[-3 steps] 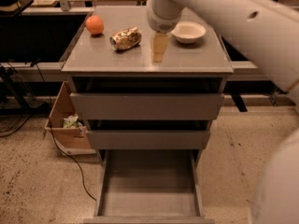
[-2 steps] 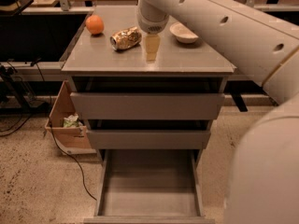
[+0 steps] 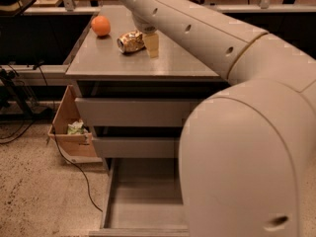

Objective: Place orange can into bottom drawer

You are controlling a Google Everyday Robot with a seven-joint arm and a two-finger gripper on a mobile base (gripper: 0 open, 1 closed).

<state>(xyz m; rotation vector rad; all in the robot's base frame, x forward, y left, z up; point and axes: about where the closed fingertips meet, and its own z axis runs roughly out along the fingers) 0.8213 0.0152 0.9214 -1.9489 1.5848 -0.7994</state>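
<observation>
My arm [image 3: 247, 147] fills the near right of the view, a broad pale shell that hides that side of the cabinet. Below and left of it the bottom drawer [image 3: 140, 206] stands pulled out, its flat grey floor bare where I can see it; the right part of it is behind my arm. To the left lies the speckled floor [image 3: 34, 196], with a dark cable [image 3: 74, 164] trailing across it toward the drawer's corner.

Above the open tray, the middle drawer [image 3: 136, 147] and the top drawer [image 3: 131, 111] are both pushed in. Beside the cabinet's left flank sits an open cardboard box [image 3: 66, 135] with something pale green inside.

Further back is the grey desk [image 3: 123, 65] top. The orange can [image 3: 131, 41] lies on its side there, well apart from the bottom drawer, its silver end turned to the left. My jaws hang down from the wrist just to the right of the can, low over the desk, and do not touch the can. Whether they are released or clenched I cannot tell. They are not around the can.

Left of the can and a little farther back rests a round orange fruit [image 3: 100, 25], apart from it.
</observation>
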